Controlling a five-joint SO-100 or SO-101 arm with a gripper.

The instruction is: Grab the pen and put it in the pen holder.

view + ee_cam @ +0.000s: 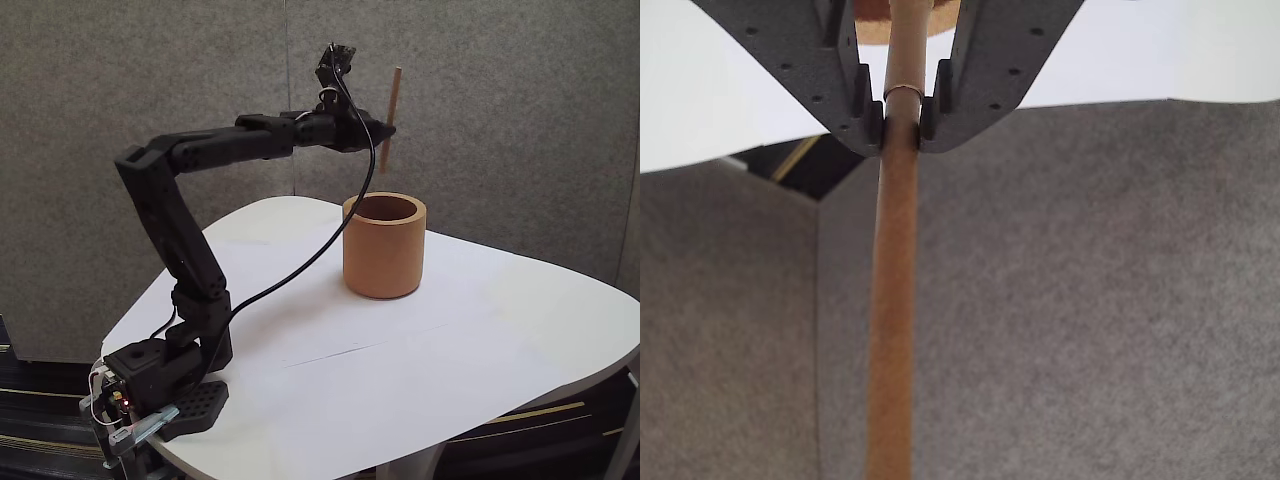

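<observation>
The pincer [386,129] is clamped on the near-upright pen [392,112], held above the pen holder [384,250] standing on the white counter [500,330].

White table [520,330] bears the pen holder [384,247] and arm base [165,385]

Arm clamped at the worktop [420,390] edge, lower link rising, upper link folded forward and roughly level. Gripper [386,130] raised with the elbow bent, jaws closed tight on the pen [390,120], gripped mid-shaft, near upright; wrist view: fingertips [873,120] pinch either side.
</observation>
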